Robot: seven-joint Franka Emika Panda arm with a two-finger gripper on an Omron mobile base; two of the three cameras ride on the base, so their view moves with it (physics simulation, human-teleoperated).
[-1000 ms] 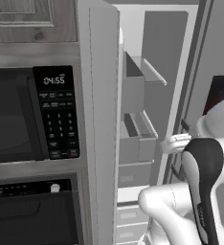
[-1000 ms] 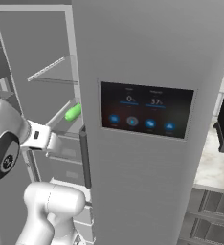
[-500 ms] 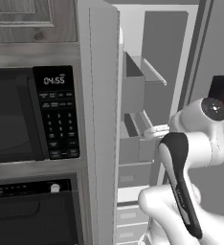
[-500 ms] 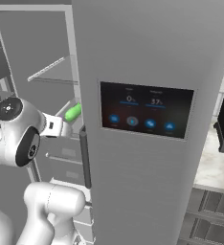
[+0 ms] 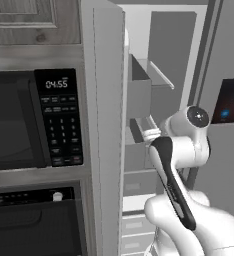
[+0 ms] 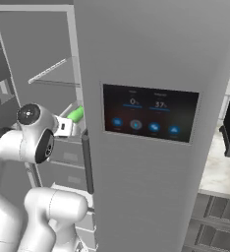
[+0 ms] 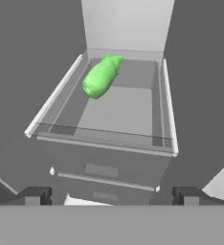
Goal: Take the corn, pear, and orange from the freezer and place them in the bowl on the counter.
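Reaching into the open freezer, white arm bending at the elbow beside the door edge. Fingers standing wide apart and gripping nothing, tips showing low in the hand view, gripper hovering short of a clear shelf with raised side rails. Lying on that shelf, toward its far left corner and close against the left rail, a green oblong item, possibly the pear, though hard to name at this distance. Open floor showing across the rest of the shelf. Glowing on the shut door, the blue dispenser panel. Sitting left of the open door, a black microwave.
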